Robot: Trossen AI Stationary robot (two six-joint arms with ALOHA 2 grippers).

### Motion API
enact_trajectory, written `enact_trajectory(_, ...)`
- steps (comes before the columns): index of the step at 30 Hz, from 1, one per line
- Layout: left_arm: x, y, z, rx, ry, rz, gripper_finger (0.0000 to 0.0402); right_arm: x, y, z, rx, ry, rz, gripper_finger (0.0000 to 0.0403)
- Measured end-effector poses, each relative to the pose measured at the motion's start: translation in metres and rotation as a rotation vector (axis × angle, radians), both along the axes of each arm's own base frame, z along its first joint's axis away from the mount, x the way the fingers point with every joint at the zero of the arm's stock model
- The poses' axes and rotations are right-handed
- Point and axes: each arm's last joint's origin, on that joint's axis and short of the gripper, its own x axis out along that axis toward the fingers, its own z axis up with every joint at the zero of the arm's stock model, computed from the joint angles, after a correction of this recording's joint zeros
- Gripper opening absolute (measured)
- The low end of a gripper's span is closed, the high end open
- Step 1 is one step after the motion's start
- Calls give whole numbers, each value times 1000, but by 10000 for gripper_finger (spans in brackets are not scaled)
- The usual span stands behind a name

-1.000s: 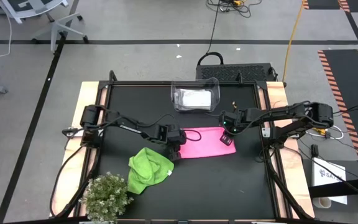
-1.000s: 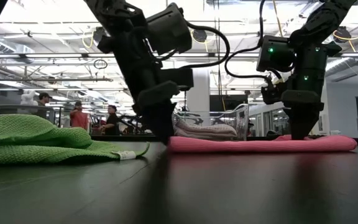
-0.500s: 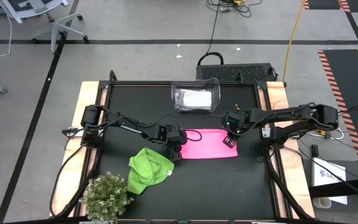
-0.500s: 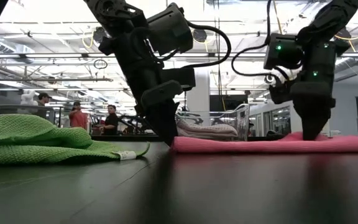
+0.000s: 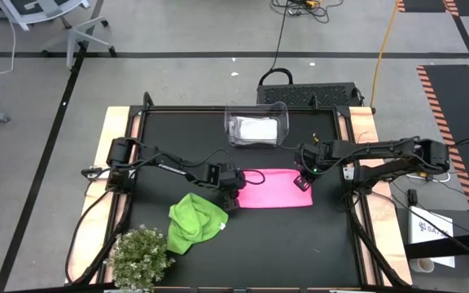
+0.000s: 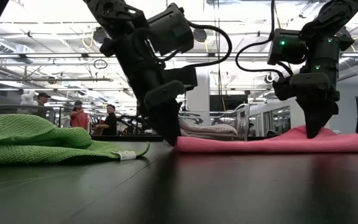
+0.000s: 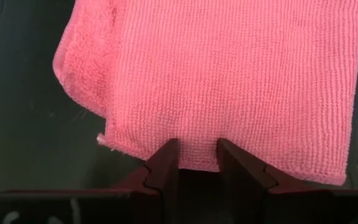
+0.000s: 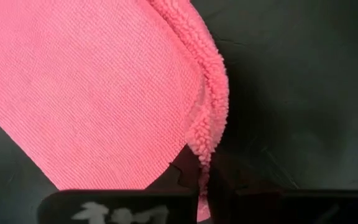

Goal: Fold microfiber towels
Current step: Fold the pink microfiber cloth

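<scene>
As counted: one pink towel [image 5: 273, 186], one green towel [image 5: 195, 221].

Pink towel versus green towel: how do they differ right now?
The pink towel lies flat in a neat rectangle mid-table; the green towel sits crumpled in a heap beside the plant. Both end effectors work the pink towel's ends, left and right; neither touches the green one. Both are small, bright cloths.

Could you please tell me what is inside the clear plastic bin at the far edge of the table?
The clear bin holds folded white towels, stacked. How many lie in the stack cannot be told, and anything beneath them is covered.
</scene>
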Motion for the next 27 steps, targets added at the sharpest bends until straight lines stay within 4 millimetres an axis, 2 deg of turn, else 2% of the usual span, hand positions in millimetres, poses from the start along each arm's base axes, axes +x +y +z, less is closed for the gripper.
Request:
enact_trajectory(13,1,1,0,1,-13,0,115,1,0,1,1,-4,-18,0)
enact_trajectory(21,1,1,0,0,-15,3,115,2,3,2,167,-18,-130,0)
enact_trajectory(27,3,1,1,-3,-36,4,115,9,1,12,148,-51,-165,0)
